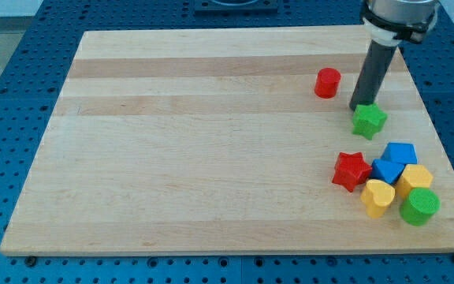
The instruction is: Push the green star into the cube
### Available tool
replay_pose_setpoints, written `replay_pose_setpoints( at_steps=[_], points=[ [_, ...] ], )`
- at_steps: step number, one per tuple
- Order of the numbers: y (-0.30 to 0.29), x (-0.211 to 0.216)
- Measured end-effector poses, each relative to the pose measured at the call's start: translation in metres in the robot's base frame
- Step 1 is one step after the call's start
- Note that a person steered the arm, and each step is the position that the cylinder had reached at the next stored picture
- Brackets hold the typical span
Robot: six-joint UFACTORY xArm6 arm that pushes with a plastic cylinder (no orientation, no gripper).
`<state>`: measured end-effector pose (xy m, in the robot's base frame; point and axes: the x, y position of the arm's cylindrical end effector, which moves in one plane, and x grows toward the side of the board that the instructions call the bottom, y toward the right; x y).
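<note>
The green star (369, 120) lies at the right of the wooden board. My tip (360, 107) is at the star's upper left edge, touching or nearly touching it. Below the star, a blue cube (386, 170) sits in a cluster, with a second blue block (401, 153) just below and to its left. The rod rises from the tip toward the view's top right.
A red cylinder (327, 82) stands to the tip's upper left. The cluster also holds a red star (351, 170), a yellow heart (378, 197), a yellow block (414, 181) and a green cylinder (420, 206). The board's right edge (440, 150) is close by.
</note>
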<state>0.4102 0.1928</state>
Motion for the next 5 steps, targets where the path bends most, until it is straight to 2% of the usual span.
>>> replay_pose_setpoints(
  at_steps=[3,5],
  points=[
    [0.000,0.045],
    [-0.005,0.032]
  ],
)
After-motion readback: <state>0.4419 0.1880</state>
